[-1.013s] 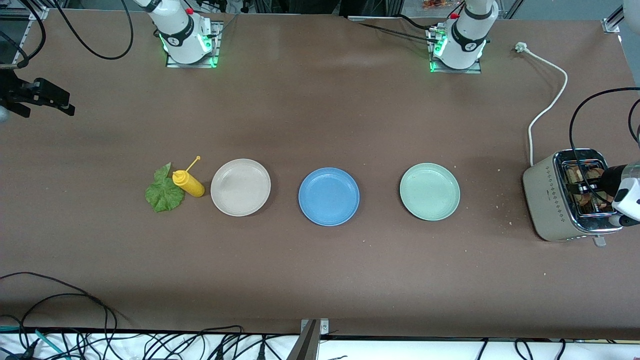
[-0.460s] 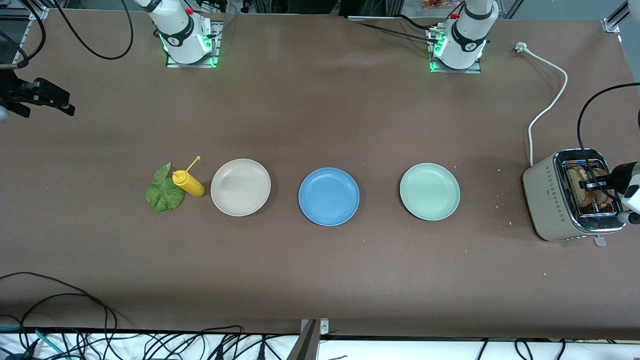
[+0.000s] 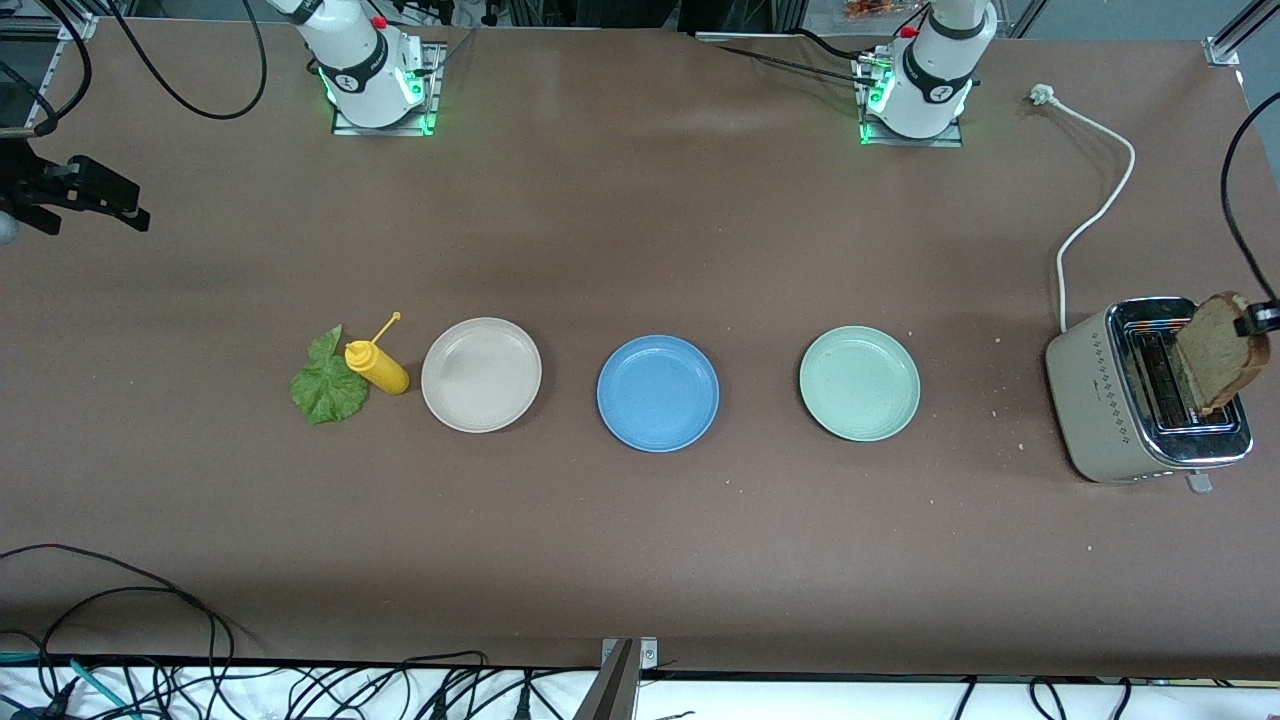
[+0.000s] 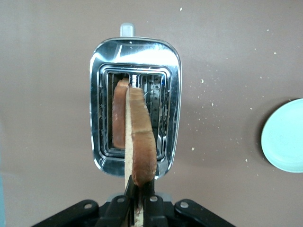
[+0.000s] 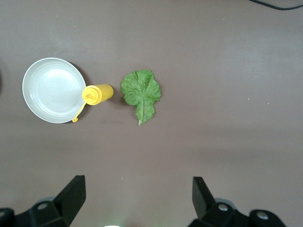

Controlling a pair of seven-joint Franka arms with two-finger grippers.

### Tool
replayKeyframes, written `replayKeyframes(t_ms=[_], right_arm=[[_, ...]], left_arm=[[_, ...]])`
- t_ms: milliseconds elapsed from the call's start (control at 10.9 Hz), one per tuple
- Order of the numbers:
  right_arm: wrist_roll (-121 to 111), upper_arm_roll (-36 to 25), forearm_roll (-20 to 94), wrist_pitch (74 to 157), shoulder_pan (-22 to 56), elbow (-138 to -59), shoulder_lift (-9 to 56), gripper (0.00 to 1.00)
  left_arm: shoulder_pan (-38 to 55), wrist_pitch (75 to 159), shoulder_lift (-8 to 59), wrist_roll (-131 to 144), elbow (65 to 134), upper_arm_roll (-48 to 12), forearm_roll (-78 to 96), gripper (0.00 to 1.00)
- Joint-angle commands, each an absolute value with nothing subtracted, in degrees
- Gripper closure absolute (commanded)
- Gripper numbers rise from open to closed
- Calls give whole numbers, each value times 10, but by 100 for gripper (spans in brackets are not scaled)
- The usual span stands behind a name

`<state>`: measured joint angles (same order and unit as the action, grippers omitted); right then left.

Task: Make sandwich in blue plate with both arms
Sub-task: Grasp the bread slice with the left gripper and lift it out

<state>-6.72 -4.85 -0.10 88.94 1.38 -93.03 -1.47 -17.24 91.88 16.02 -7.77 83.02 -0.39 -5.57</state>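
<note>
A brown table [image 3: 640,560] under even light, with black cables [image 3: 120,640] along its near edge.

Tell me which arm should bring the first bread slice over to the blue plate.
Left. The left gripper is shut on a bread slice above the toaster. The right gripper hangs open over the lettuce leaf, holding nothing. The blue plate lies bare.

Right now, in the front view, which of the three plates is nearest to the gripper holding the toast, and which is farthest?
From the left gripper, shut on a bread slice over the toaster:
1. Pale green plate, toward the left arm's end of the table.
2. Blue plate, in the middle.
3. Beige plate, toward the right arm's end, beside the mustard bottle.
</note>
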Motion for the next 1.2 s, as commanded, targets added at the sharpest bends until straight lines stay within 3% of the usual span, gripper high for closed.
replayKeyframes(t_ms=[0,460,737,921,1105], right_arm=[[-62,-47,9,881,11,-925,-18,0],[-62,-47,9,881,11,-925,-18,0],[-62,-47,9,881,11,-925,-18,0],[-62,-47,9,881,11,-925,-18,0],[-62,-47,9,881,11,-925,-18,0]], left_arm=[[-178,885,120,-92,828,-17,-57,100],[-166,877,126,-97,806,-47,4,100],[-148,878,148,-88,803,-95,62,100],[-124,883,182,-85,803,-99,149,100],[-90,894,238,-72,759,-99,206,100]])
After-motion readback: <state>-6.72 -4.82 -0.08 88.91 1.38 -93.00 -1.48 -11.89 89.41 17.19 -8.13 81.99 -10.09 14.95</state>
